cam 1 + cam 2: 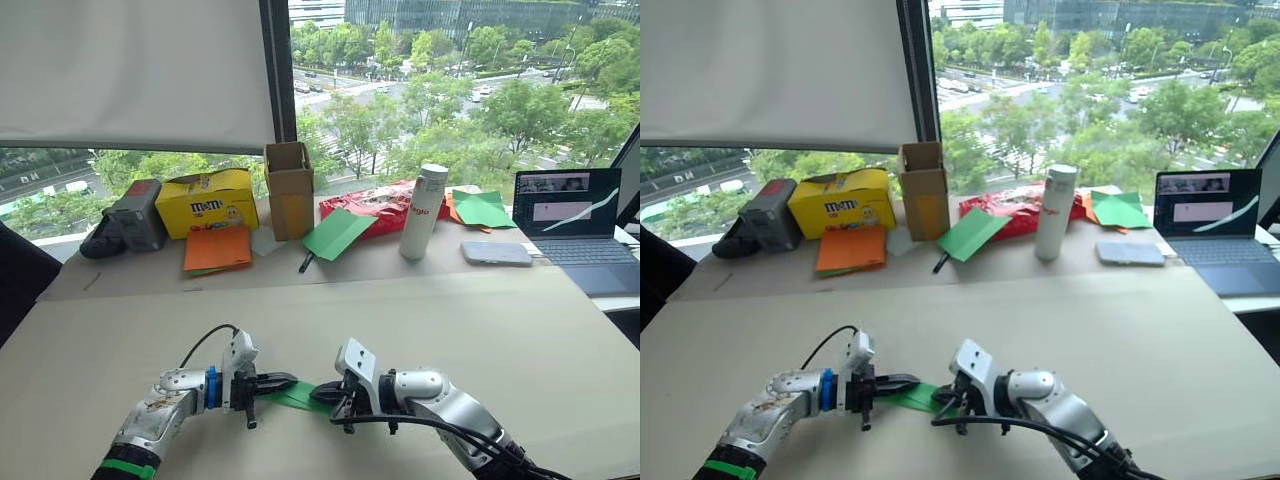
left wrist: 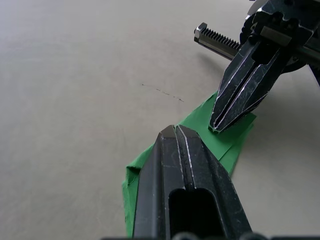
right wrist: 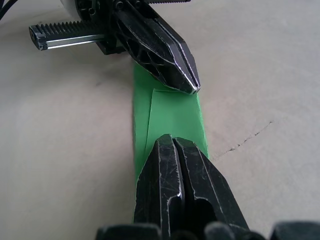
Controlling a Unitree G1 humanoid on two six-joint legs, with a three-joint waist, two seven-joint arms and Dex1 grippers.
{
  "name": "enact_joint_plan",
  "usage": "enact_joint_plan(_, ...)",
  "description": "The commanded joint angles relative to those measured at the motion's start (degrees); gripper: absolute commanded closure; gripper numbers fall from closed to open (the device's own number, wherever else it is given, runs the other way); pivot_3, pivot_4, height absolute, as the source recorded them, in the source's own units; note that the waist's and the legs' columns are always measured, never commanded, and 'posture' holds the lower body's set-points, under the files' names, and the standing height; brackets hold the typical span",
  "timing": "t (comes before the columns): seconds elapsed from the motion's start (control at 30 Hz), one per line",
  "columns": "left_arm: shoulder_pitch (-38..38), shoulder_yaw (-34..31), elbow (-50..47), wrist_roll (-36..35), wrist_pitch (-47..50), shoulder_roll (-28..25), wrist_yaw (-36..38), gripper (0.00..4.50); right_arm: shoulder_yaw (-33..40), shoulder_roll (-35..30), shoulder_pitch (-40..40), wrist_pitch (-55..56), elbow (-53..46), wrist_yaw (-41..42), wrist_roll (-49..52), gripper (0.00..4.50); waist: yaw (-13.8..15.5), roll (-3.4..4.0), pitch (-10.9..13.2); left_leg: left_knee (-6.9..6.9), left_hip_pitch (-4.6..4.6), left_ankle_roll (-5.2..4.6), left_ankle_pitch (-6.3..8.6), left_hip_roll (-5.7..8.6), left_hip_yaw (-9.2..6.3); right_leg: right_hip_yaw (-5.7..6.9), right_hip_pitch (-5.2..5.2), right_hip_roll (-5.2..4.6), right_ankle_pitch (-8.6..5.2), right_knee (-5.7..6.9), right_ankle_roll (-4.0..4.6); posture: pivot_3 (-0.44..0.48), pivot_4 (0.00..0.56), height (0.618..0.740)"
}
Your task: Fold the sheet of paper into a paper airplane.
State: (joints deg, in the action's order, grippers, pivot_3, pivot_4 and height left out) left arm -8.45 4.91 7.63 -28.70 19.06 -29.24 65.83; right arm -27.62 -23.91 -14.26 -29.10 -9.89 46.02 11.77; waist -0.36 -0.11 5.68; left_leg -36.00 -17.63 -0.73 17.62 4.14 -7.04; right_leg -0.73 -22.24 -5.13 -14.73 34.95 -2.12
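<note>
Paper airplane (image 3: 172, 112) flat on counter (image 1: 450, 320), narrow folded strip. L tool (image 2: 175, 134) and R tool (image 3: 172, 140) both w/ fingers together, tips pressing its opposite ends.

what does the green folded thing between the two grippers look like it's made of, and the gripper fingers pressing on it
The green folded strip looks like thin matte paper: it lies flat, with crisp straight creases and overlapping layers. The fingers of the left gripper and those of the right gripper look like hard black plastic or coated metal, faintly glossy, with scuffs and pale worn edges; which one is hard to tell.
</note>
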Motion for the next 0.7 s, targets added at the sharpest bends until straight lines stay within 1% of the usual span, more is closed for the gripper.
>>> enact_joint_plan(0.03, -1.02, -6.63, -7.1, -8.11, 2.82, -0.12, 0.96, 4.5, 0.93, -0.87, 0.64, -0.85, 2.93, -2.58, -3.24, 4.46, -0.09, -0.42, 0.15, -0.03, -0.2, 0.1, -0.06, -0.03, -0.05, -0.01, -0.06, 0.03, 0.04, -0.01, 0.06, 0.0, 0.15, 0.74)
enact_joint_plan(0.1, -0.21, -8.95, -11.03, -11.06, 6.38, -2.65, 1.49, 4.5, 3.21, -1.3, -0.69, -2.19, -0.05, -2.79, -1.94, 4.46, -0.17, -0.56, 0.25, -0.07, -0.32, 0.17, -0.1, -0.04, -0.13, -0.01, -0.16, 0.04, 0.14, -0.01, 0.23, 0.0, 0.15, 0.74)
enact_joint_plan(0.17, 1.28, -9.65, -14.35, -11.41, 8.22, -6.21, 2.8, 4.5, 5.28, -2.67, -2.08, -5.28, -4.65, -2.21, -0.15, 4.46, -0.11, -0.37, 0.45, -0.1, -0.42, 0.16, -0.1, 0.0, -0.13, -0.03, -0.15, 0.0, 0.19, -0.08, 0.31, 0.0, 0.15, 0.74)
enact_joint_plan(0.23, 3.23, -10.33, -16.85, -9.9, 9.3, -11.78, 4.37, 4.5, 9.8, -4.18, -4.64, -11.48, -12.04, -1.78, 4.41, 4.46, 0.05, -0.05, 0.76, -0.11, -0.52, 0.1, -0.12, 0.12, -0.13, 0.0, -0.24, 0.01, 0.21, -0.1, 0.35, 0.0, 0.15, 0.74)
enact_joint_plan(0.33, 4.81, -10.71, -18.88, -9.15, 10.46, -16.75, 5.16, 4.5, 14.33, -6.14, -7.04, -18.17, -17.9, -0.8, 9.56, 4.46, 0.09, -0.03, 1.0, -0.06, -0.81, 0.08, -0.14, 0.14, -0.09, 0.0, -0.67, 0.0, 0.24, -0.06, 0.39, 0.0, 0.15, 0.74)
enact_joint_plan(0.4, 7.4, -10.56, -21.9, -10.59, 13.69, -21.64, 7.98, 4.5, 17.45, -8.56, -9.39, -24.36, -21.8, 0.78, 14.44, 4.46, 0.06, -0.14, 1.06, 0.04, -0.81, 0.11, -0.15, 0.01, -0.13, 0.0, -0.83, -0.01, 0.26, -0.1, 0.43, 0.0, 0.15, 0.74)
enact_joint_plan(0.47, 10.51, -10.64, -26.2, -12.77, 16.71, -25.02, 10.03, 4.5, 18.3, -10.99, -11.79, -30.05, -25.46, 2.59, 19.07, 4.46, -0.24, -0.1, 1.12, 0.13, -0.83, 0.12, -0.16, -0.04, -0.14, -0.01, -0.81, 0.0, 0.32, -0.1, 0.54, 0.0, 0.15, 0.74)
enact_joint_plan(0.6, 13.62, -11.51, -30.84, -15.31, 19.6, -26.72, 9.45, 4.5, 16.56, -11.49, -14.59, -38.62, -28.44, 2.62, 26.2, 4.46, -0.2, -0.02, 1.22, 0.12, -0.82, 0.07, -0.13, -0.04, -0.11, 0.0, -0.77, -0.07, 0.34, -0.42, 0.58, 0.0, 0.15, 0.74)
enact_joint_plan(0.67, 14.24, -12.14, -32.05, -15.91, 20.17, -26.15, 8.19, 4.5, 13.43, -9.73, -15.29, -41.11, -27.53, 0.58, 26.5, 4.46, -0.14, -0.07, 1.22, 0.1, -0.83, 0.07, -0.13, -0.08, -0.11, 0.02, -0.77, -0.06, 0.38, -0.42, 0.64, 0.0, 0.15, 0.74)
enact_joint_plan(0.7, 14.5, -12.35, -32.33, -15.75, 19.89, -25.85, 7.76, 4.5, 11.17, -8.89, -15.43, -40.49, -26.25, -0.42, 25.21, 4.46, -0.17, -0.08, 1.21, 0.1, -0.81, 0.07, -0.14, -0.08, -0.11, 0.02, -0.77, -0.05, 0.39, -0.41, 0.65, 0.0, 0.15, 0.74)
